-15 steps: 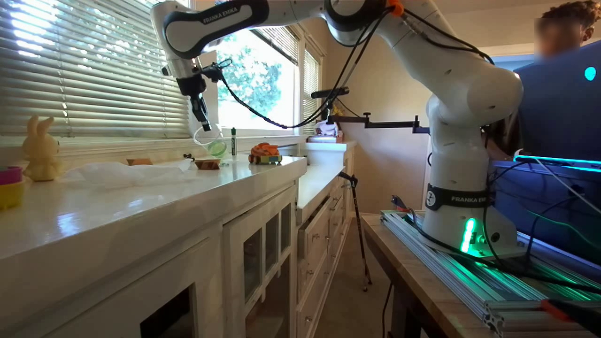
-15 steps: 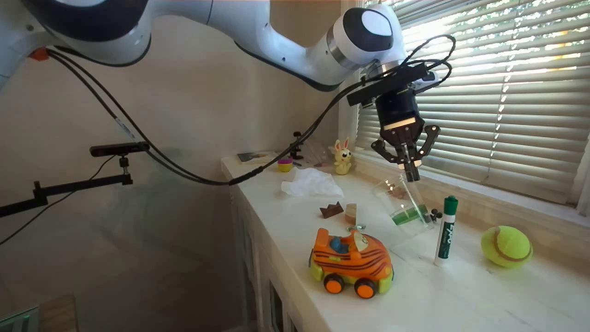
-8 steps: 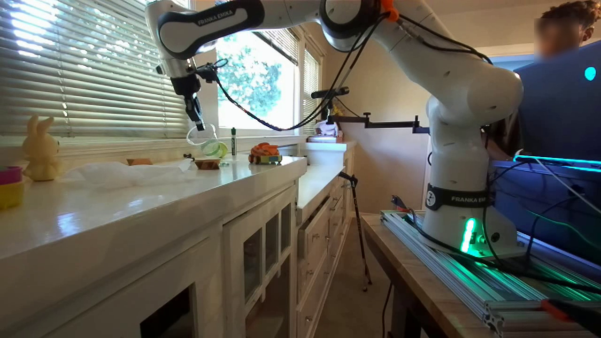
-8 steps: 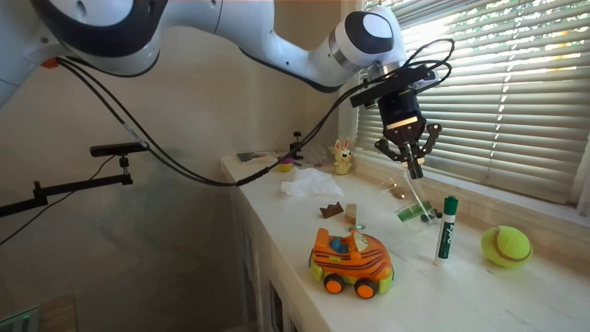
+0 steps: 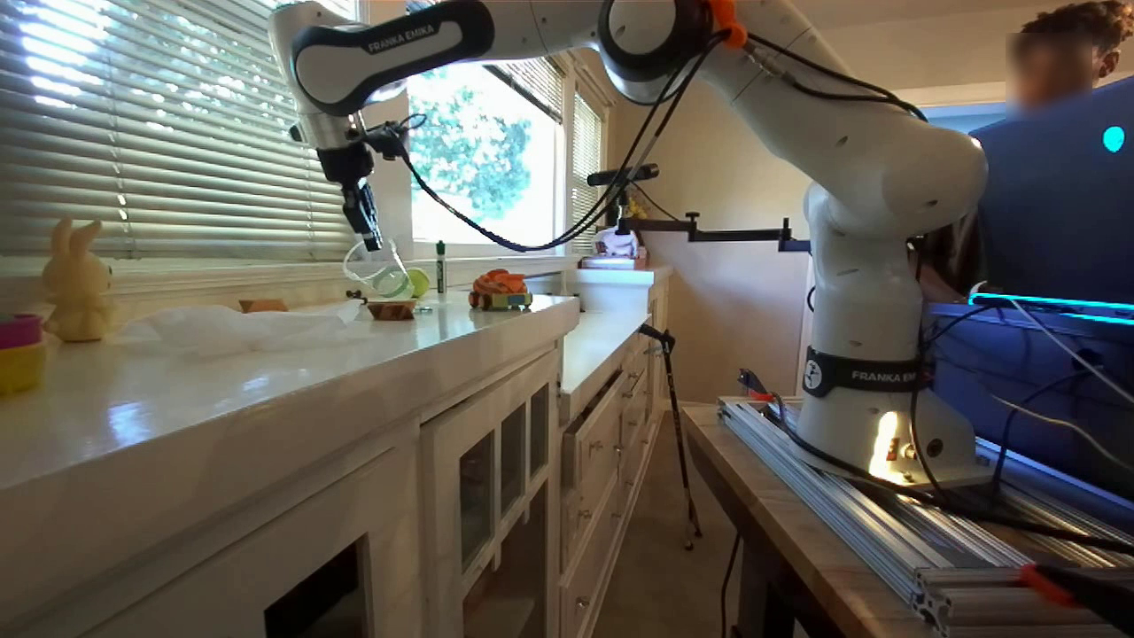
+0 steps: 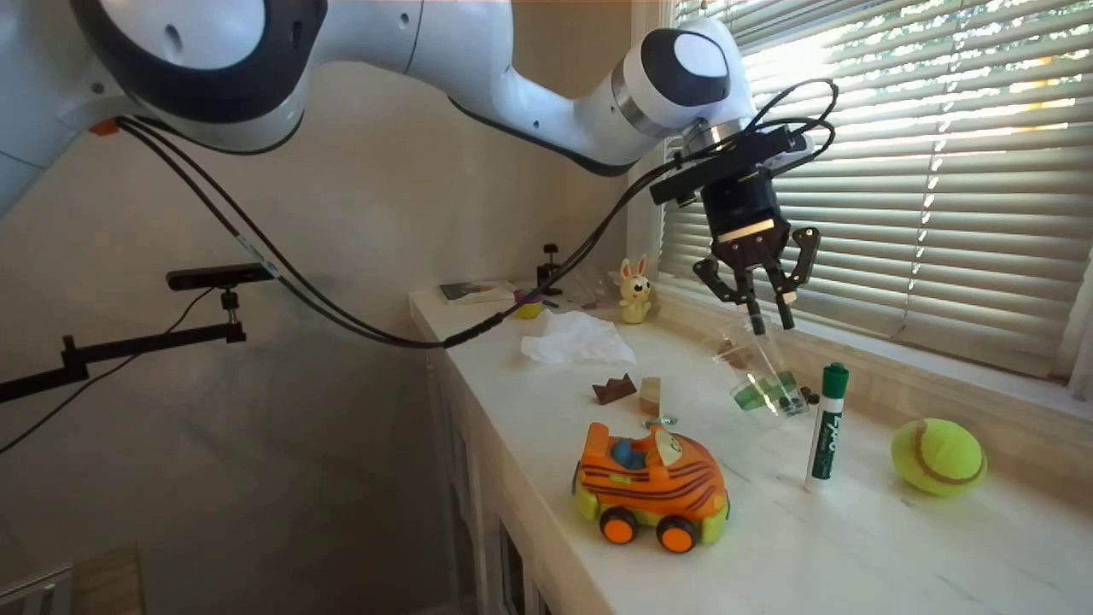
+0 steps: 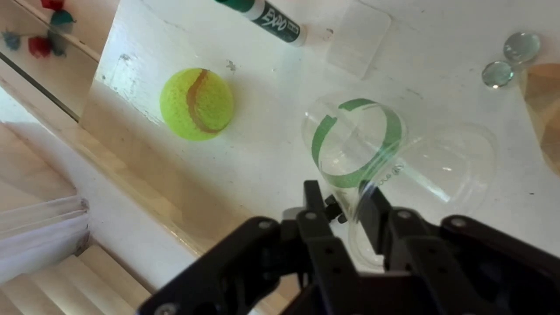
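just now, the gripper [image 6: 772, 328] has been loosened: one second ago its fingers were seen pressed together, and at present a narrow gap is shown between them, far from a full spread. by this change, the hold on the clear cup [image 7: 389, 168] is judged to be given up; no firm grip is seen, although the cup's wall seems to lie between the fingertips, and whether it is touched cannot be told. the cup is tilted close under them, with its green-banded bottom lower than its mouth; whether the counter [image 6: 862, 547] is reached by that bottom is not clear. beside the cup, a small black piece [image 7: 332, 208] is seen in the wrist view. a little farther, the ball [image 5: 420, 281] is partly uncovered in an exterior view, since the cup has been moved away from the marker [image 6: 826, 427], which is stood upright. next, the car [image 6: 653, 485] is found. farthest, the light [image 5: 885, 443] on the robot's base [image 5: 850, 421] has been turned from green to white; what is meant by it cannot be told.
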### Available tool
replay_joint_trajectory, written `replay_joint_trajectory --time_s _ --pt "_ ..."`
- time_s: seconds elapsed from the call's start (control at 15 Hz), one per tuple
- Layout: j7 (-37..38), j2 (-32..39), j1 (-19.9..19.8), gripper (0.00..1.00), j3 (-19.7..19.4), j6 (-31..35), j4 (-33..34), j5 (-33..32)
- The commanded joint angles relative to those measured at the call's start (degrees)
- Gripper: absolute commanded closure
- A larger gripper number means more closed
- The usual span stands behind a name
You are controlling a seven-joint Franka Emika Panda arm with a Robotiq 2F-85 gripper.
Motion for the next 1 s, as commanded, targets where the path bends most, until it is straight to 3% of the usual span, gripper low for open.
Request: replay_joint_trajectory --time_s 0.0,0.27,0.33,0.73,0.93 --pt "0.94 1.7 0.01 0.48 -0.04 -0.58 3.16 0.46" --pt "1.04 1.74 -0.03 0.3 0.0 -0.57 3.38 0.54" --pt "1.03 1.75 -0.04 0.34 0.0 -0.55 3.47 0.53" --pt "0.99 2.17 -0.21 0.33 -0.03 -0.66 4.43 0.61" --pt "1.0 2.16 -0.23 0.23 -0.01 -0.64 4.56 0.63"
